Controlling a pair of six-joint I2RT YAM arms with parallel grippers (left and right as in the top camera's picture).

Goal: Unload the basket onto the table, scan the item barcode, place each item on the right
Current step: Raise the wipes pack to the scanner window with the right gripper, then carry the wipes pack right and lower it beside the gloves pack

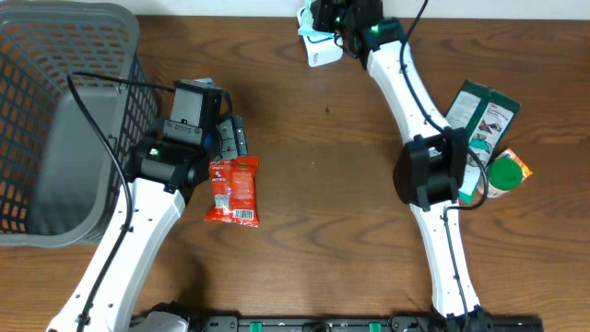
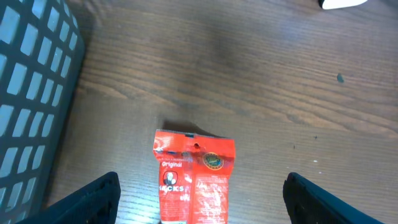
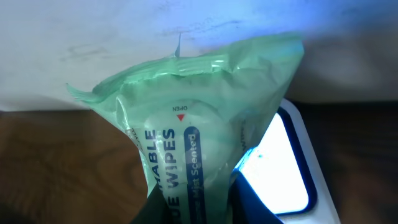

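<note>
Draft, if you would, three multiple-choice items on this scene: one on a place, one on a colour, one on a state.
1. Where does the red snack packet lie?
A. in the basket
B. flat on the table
C. on the scanner

2. What colour is the wrapper of the wipes pack?
A. red
B. pale green
C. black

3. How is the left end effector?
A. shut on the packet
B. shut on the wipes
C. open, holding nothing

Key:
1 B: the packet rests on bare wood.
2 B: the right wrist view shows pale green film.
3 C: its fingers stand wide apart on either side of the packet, without touching it.
</note>
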